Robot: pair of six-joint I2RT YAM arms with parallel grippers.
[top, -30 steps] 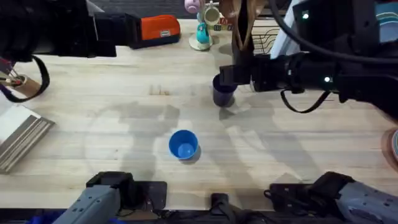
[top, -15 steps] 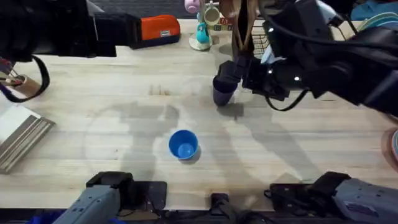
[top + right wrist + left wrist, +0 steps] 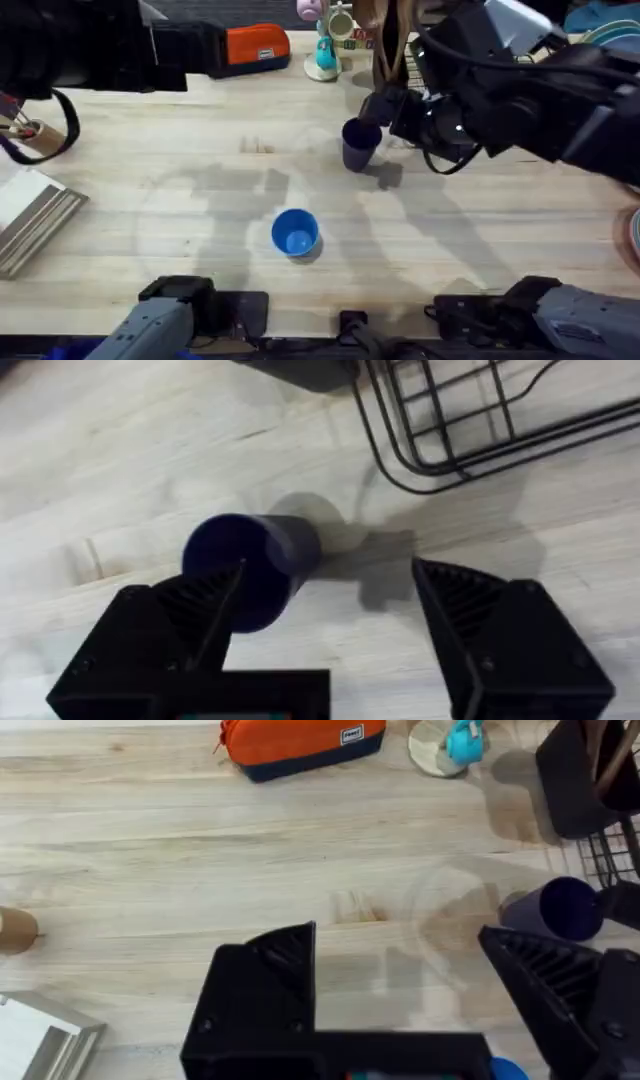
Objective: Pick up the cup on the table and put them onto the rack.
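1. We see the right gripper [image 3: 325, 625] with its fingers spread apart, gripping nothing; the navy cup [image 3: 250, 565] is below one finger.
2. The blue cup [image 3: 295, 233] stands at seven o'clock from it on the table [image 3: 150, 200].
3. The rack [image 3: 480, 410] lies near.
4. The left gripper [image 3: 400, 990] is spread wide, holding nothing.

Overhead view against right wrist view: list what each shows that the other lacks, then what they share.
Overhead alone: the bright blue cup near the table's front edge, the orange pouch, the teal mug stand, the stacked boards.
Right wrist alone: its own open fingers, one above the navy cup, and the rack's wire corner up close.
Shared: the navy cup, the black wire rack, the wooden table.
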